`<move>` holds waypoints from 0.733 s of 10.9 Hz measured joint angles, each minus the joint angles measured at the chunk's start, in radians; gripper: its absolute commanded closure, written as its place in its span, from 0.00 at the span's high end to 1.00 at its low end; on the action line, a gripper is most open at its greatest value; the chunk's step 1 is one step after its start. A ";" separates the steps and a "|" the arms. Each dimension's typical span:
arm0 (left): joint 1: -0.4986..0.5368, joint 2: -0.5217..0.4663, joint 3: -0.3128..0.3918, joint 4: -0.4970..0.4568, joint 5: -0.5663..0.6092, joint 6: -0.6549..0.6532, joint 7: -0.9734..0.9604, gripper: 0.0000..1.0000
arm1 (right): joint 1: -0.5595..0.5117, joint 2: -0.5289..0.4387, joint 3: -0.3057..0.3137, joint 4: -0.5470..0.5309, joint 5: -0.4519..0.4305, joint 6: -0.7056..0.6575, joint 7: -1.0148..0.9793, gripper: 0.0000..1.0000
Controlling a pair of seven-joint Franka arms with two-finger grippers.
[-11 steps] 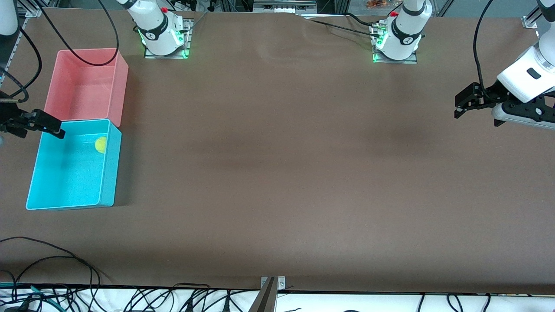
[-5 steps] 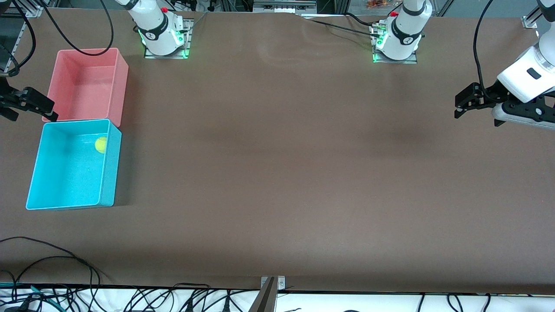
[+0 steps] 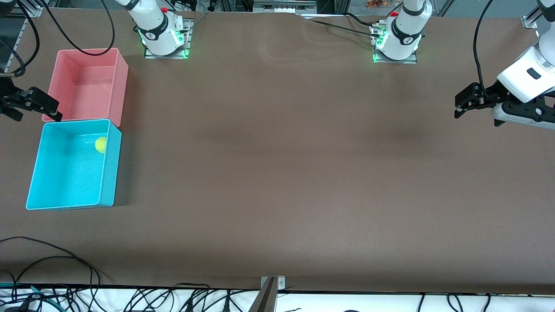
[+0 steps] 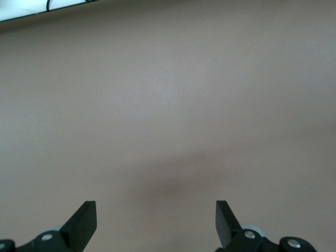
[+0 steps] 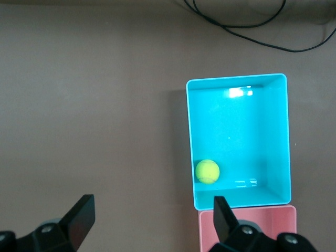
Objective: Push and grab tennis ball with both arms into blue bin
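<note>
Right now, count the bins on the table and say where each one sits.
2. The blue bin, holding the tennis ball, sits at the right arm's end of the table; the pink bin sits right beside it, farther from the front camera. No others show.

The pink bin (image 5: 247, 228) is cut off in the right wrist view.

Wide brown table (image 3: 277, 173), matte and evenly lit, with faint soft shadows across its middle. Black cables (image 3: 47, 264) looped over the edge nearest the front camera, above a white strip. Metal framing (image 3: 284, 5) along the top edge.
</note>
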 measured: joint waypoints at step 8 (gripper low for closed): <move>0.005 0.000 0.000 0.000 0.000 -0.001 0.000 1.00 | -0.033 -0.014 0.049 -0.001 0.000 -0.018 0.044 1.00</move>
